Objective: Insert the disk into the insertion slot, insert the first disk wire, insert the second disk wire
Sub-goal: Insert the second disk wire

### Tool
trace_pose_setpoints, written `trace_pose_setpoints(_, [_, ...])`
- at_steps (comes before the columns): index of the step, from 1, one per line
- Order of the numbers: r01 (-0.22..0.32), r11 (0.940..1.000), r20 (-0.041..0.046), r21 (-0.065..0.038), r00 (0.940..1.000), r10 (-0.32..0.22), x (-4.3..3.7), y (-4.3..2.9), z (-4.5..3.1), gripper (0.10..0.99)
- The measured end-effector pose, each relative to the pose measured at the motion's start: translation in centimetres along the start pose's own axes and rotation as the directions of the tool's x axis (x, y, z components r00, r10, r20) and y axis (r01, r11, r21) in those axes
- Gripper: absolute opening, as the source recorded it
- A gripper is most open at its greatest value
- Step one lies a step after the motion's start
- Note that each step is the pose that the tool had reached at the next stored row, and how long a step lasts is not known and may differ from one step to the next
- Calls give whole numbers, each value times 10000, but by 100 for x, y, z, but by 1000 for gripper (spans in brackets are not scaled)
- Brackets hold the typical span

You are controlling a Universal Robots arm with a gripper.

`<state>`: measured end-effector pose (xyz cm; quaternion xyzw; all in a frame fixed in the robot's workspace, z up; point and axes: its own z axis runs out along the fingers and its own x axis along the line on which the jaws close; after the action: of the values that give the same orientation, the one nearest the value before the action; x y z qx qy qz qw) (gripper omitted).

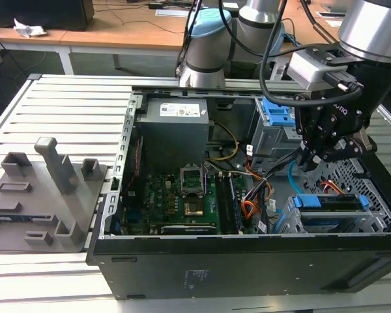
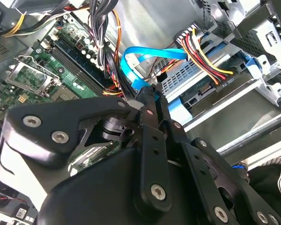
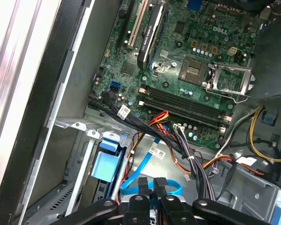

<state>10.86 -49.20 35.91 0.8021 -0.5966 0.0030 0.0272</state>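
Gripper low inside the open computer case, as I see it from my console: its fingers are drawn almost together and pinch the free end of the second disk wire, the flat light-blue cable that loops up from between them in both wrist views. In the exterior view the gripper hangs above the case's right part, about midway front to back, just behind the insertion slot, where the disk sits in its blue carrier inside the silver cage. In the second wrist view the first disk wire, a fan of red, orange, yellow and black strands, runs into a black plug seated against the disk's edge, right beside the blue loop. Crowding the approach, a thick bundle of black cables crosses the case floor between the motherboard and the cage. The taller grey cage with a blue latch stands just behind the gripper toward the case's far edge. The power supply fills the case's far corner on the exterior view's left. Outside the case, a grey fixture plate lies on the slatted table, well apart from the work.
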Motion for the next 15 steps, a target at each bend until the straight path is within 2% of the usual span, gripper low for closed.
trace_pose_setpoints(2, [0, 10000, 1, 1, 10000, 0, 8, 3, 2, 165])
trace_pose_setpoints(5, [0, 10000, -1, 0, 10000, 0, 131, 39, 7, 165])
trace_pose_setpoints(6, [0, 10000, 0, 1, 10000, 0, 220, 66, 12, 165])
trace_pose_setpoints(8, [0, 10000, 0, 1, 10000, 0, 329, 99, 18, 165])
trace_pose_setpoints(9, [0, 10000, 0, 0, 10000, 0, 354, 106, 19, 165])
trace_pose_setpoints(11, [0, 10000, 0, 0, 10000, 0, 502, 149, 38, 165])
trace_pose_setpoints(14, [0, 10000, 1, 0, 10000, 0, 570, 154, 73, 165])
trace_pose_setpoints(15, [0, 10000, 2, 0, 10000, 0, 570, 153, 74, 165])
